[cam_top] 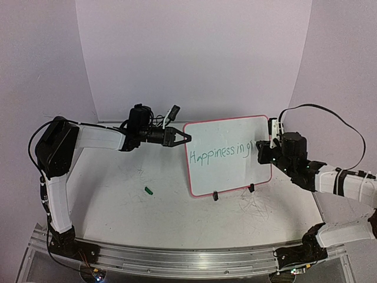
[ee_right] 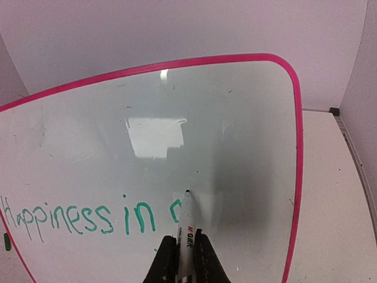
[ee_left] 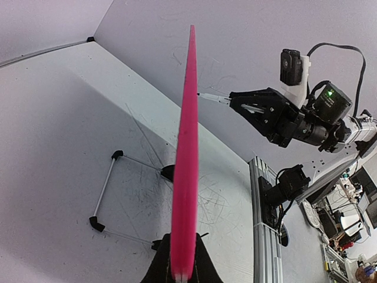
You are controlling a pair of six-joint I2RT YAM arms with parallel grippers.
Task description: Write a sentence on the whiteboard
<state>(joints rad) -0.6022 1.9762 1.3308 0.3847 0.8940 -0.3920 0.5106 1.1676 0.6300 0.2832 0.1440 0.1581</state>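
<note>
Upright on the table point(cam_top: 118, 203), right of centre and standing on two black clip feet point(cam_top: 216, 196): the whiteboard point(cam_top: 230, 171), glossy white with a thin pink rim and rounded corners, its face turned toward the near edge.

At the board's upper left corner, the left gripper point(cam_top: 187, 138), clenched on the rim. From the left wrist camera, the rim seen edge-on as a pink strip rising from between the two dark fingers.

Across the middle of the board, in thin green handwriting, the sentence point(cam_top: 221, 154): "Happiness in", then the start of one more letter. Small lettering, a single line, with much bare white above and below.

At the right end of that line, the right gripper point(cam_top: 259, 146), jaws grasping a marker point(ee_right: 187, 227) by its white barrel. Dark tip touching the board at the unfinished letter.

On the table left of the board and nearer, well apart from it, a small green object point(cam_top: 149, 190). Near the right foot, grey scribble marks point(cam_top: 256, 207) on the tabletop.
</note>
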